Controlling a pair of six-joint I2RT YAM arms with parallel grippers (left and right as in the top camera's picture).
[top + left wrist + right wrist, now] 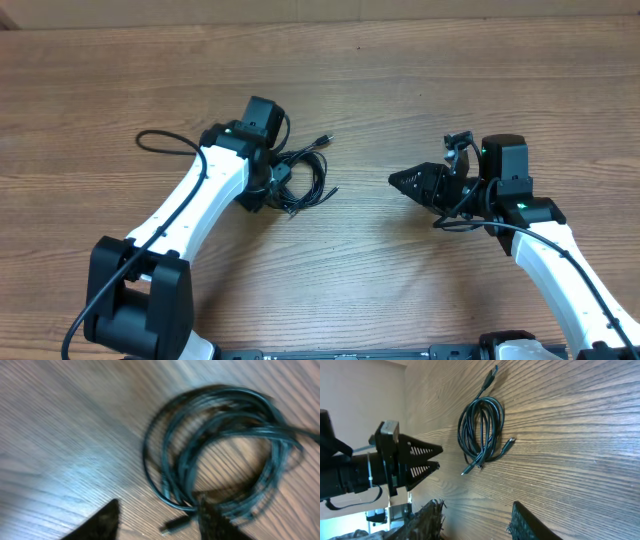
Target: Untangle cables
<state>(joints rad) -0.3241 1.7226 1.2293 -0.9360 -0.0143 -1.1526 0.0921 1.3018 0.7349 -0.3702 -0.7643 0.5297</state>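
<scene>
— Where are the cables [300, 182]?
— Coiled in one loose black bundle on the wooden tabletop [400, 80], just beside the left end effector [159, 505]. Its fingers stand apart, gripping nothing.
— And the right end effector [477, 505]?
— Well away from the coil and pointing toward it, fingers apart and empty.

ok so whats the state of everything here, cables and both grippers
cables: coiled together in one loose bundle, plug ends sticking out, not held
left gripper: open, nothing gripped, tips right at the coil
right gripper: open, empty, well clear of the cables
</scene>
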